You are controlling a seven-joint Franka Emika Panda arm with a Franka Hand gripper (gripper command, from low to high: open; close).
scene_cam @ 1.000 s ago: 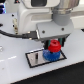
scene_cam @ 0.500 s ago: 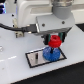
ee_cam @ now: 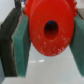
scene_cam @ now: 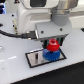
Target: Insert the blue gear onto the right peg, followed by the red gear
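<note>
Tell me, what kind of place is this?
Probably a robot test bench or lab. A white robot arm holds a small red toothed gear between its fingers, above a wider blue gear on a white black-bordered plate on a plain white table.

Right peg hidden beneath the red gear (scene_cam: 52, 46); blue gear (scene_cam: 50, 55) partly covered, teeth blurred

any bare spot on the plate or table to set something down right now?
On the white plate, the half toward the exterior view's left is bare except for an upright peg. The table in front of the plate is open too. It is crowded at the plate's right end: the blue gear sits there, with the red gear in the gripper above it.
</note>
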